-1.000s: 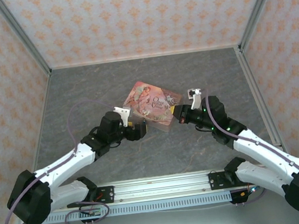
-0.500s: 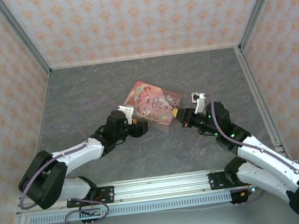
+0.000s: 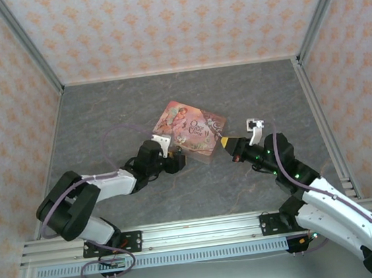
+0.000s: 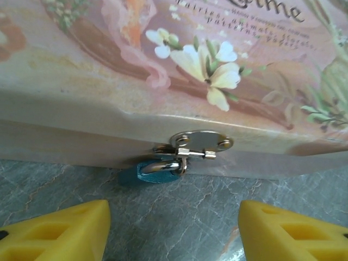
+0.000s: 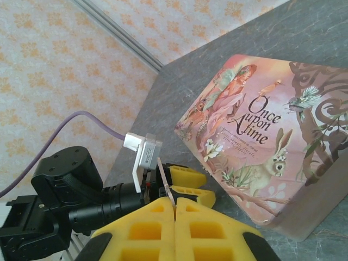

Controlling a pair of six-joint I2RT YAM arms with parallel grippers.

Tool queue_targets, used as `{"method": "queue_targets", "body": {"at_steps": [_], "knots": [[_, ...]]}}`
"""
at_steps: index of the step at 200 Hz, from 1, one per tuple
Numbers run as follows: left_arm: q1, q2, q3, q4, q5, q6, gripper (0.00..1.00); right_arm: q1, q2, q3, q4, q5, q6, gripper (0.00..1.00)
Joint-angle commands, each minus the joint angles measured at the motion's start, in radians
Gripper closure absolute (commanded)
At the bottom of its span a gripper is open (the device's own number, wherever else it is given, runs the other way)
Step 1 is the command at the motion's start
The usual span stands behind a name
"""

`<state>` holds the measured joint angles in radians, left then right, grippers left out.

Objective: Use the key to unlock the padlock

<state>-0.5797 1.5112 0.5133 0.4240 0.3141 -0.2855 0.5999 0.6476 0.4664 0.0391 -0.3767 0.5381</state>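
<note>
Hanging from hasp (image 4: 200,142): padlock (image 4: 155,169), at tin (image 4: 163,81) front wall.
Left gripper (image 4: 174,217): fingers spread, flanking padlock, likely to steady it.
Right gripper (image 5: 175,204): fingers pressed together, pinching key (image 5: 165,187), right of tin, ready for insertion.

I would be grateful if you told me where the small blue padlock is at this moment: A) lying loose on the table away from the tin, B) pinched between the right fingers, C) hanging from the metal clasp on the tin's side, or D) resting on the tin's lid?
C: the left wrist view shows the padlock hooked by its shackle through the metal clasp on the tin's side wall.
</note>
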Motion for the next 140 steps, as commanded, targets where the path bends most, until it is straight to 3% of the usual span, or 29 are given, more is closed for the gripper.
{"method": "queue_targets", "body": {"at_steps": [1, 140], "knots": [[0.012, 0.041, 0.0, 0.086, -0.001, 0.021, 0.38, 0.005, -0.011, -0.009, -0.006, 0.025, -0.021, 1.0], [0.012, 0.129, 0.039, 0.153, -0.025, -0.004, 0.47, 0.005, -0.021, -0.025, -0.024, 0.032, -0.034, 1.0]]}}
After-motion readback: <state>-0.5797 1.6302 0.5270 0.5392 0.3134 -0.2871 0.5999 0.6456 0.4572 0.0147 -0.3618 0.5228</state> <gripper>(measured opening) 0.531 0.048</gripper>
